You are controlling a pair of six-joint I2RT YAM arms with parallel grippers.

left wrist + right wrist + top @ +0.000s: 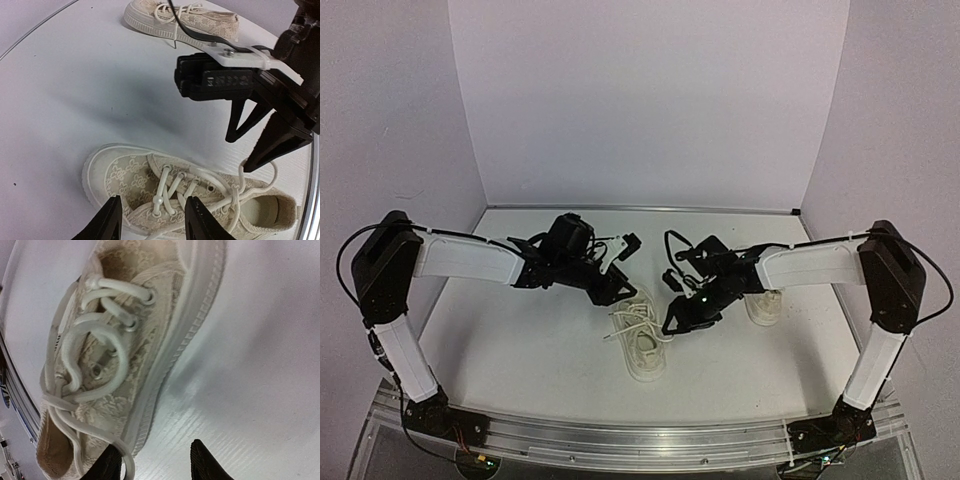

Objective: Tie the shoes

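Note:
One of the shoes (642, 345), a cream lace-patterned sneaker, lies at the table's middle with its white laces (172, 187) loose and spread. The other one of the shoes (764, 306) stands to the right, partly behind the right arm. My left gripper (155, 221) hovers open over the middle shoe (150, 185), its fingertips astride the lower lace crossings with nothing pinched. My right gripper (157, 466) is open at the same shoe's (120, 335) heel end. A lace loop (122, 460) lies against the inside of its left finger, with bare table between the jaws.
The right gripper's black fingers (265, 145) hang just above the shoe's heel opening in the left wrist view. The two grippers (650, 295) are close together over the shoe. White walls enclose the table (520, 340) at the back and sides.

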